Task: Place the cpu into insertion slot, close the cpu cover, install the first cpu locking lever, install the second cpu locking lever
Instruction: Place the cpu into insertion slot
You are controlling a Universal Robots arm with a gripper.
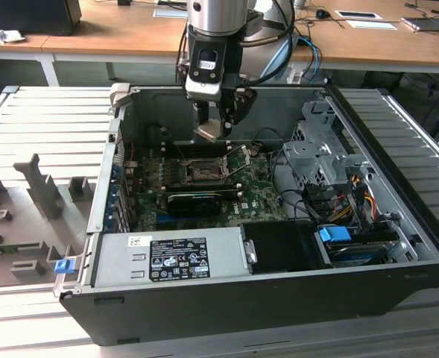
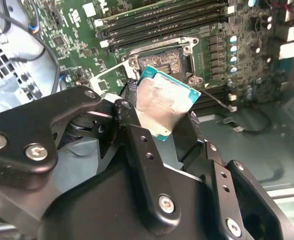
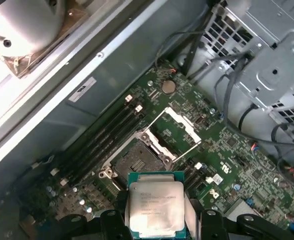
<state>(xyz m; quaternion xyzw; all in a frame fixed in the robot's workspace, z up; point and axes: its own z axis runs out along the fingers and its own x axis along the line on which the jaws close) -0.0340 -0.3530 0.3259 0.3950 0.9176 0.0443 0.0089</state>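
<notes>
The gripper (image 1: 215,125) hung inside the open computer case (image 1: 264,306), its two black fingers (image 2: 137,140) clamped on opposite edges of the cpu (image 1: 210,131), which was carried in the air and rested on nothing. In the exterior view the chip sat toward twelve o'clock of the insertion slot (image 1: 202,173), near it but apart from it, above the green motherboard (image 1: 260,194). In the second wrist view the cpu (image 2: 164,102) was tilted, its pale metal top dull and smeared and a thin green edge showing along its border, with the insertion slot (image 2: 164,60) just beyond its far corner. In the first wrist view the cpu (image 3: 155,205) faced the camera squarely between the finger pads, and the insertion slot (image 3: 137,160) lay uncovered, its dark square bed ringed by a silvery rim. The cpu cover (image 3: 183,120) stood swung up off the slot, and the board showed through its window; it also appeared as a pale plate (image 2: 109,75) beside the slot. Long black memory slots (image 3: 99,147) ran alongside the socket. In the exterior view a black graphics card (image 1: 193,201) lay at six o'clock of the slot, the grey power supply (image 1: 167,257) farther toward six, and a metal drive cage (image 1: 316,145) at three o'clock. The case rested on a ribbed grey table (image 1: 48,119).
</notes>
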